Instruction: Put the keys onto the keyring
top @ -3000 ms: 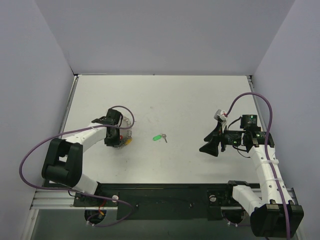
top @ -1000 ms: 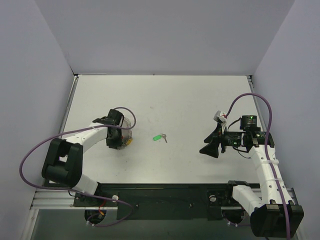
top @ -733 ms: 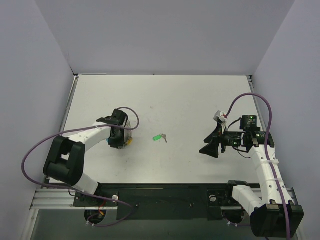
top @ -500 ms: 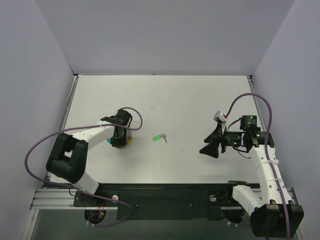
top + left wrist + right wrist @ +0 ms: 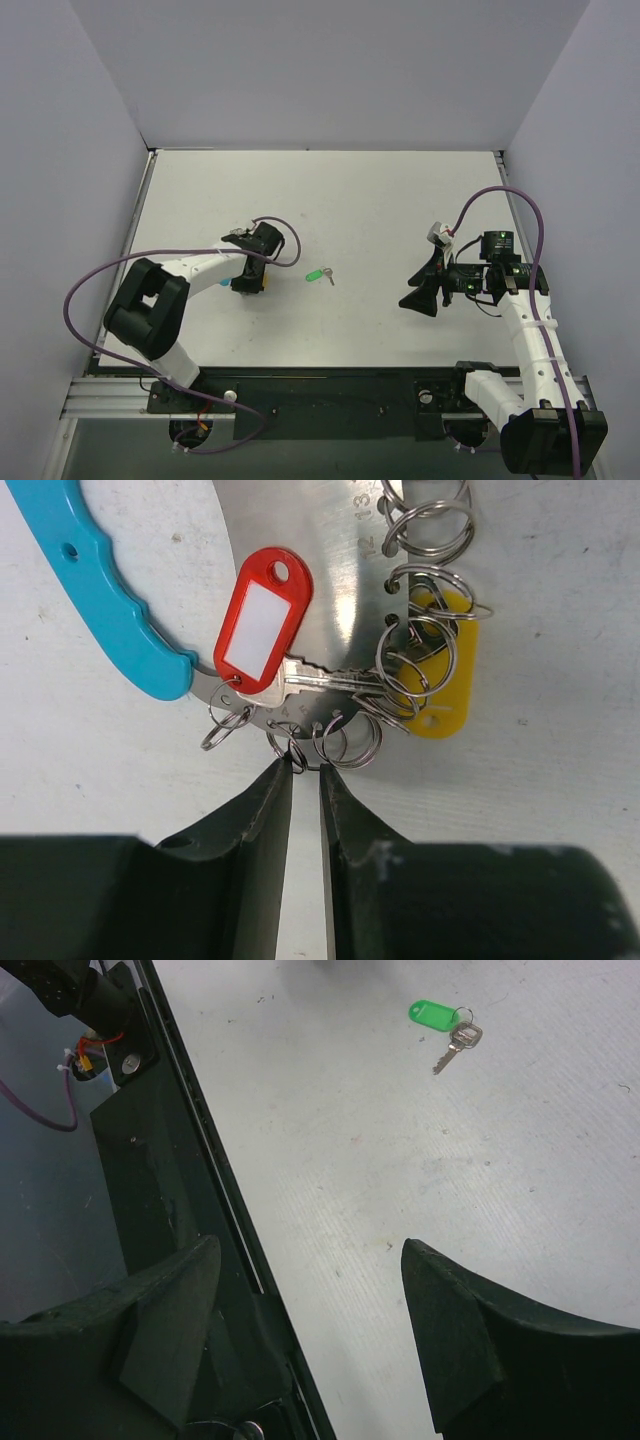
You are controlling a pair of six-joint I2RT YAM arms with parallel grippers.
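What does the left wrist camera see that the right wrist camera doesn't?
Only left wrist: the keyring with its red tag, yellow tag and blue handle. Only right wrist: the green-tagged key lying alone, and the dark rail at the table's edge. Both: the white table and a dark pincer, the left pincer in one, the right pincer in the other.

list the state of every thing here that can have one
silvery metal keyring with blue, red and yellow plastic tags, flat on the white table
small silver key with green plastic tag, loose on the table, off the keyring
left gripper, nearly shut, tips at the keyring's edge, grip unclear
right gripper, open, empty
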